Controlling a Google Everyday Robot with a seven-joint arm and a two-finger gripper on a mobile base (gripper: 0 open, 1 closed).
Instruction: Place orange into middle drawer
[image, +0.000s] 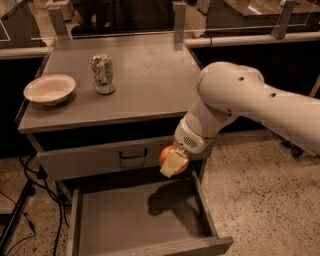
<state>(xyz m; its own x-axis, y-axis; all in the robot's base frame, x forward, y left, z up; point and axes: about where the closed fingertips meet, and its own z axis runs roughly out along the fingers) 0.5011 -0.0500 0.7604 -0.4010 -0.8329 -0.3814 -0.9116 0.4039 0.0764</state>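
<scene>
My gripper (173, 161) hangs from the white arm at the right and is shut on the orange (166, 155), a round orange fruit partly covered by a cream finger (171, 165). It holds the fruit in the air above the right rear part of the open middle drawer (125, 220), a wide grey tray with a bare floor pulled out below the cabinet. The arm's shadow falls on the drawer floor.
A closed grey drawer front with a dark loop handle (132, 156) sits just left of the gripper. On the cabinet top (145, 80) stand a silver and green can (103, 73) and a cream bowl (49, 89). Cables (25, 200) trail on the floor at the left.
</scene>
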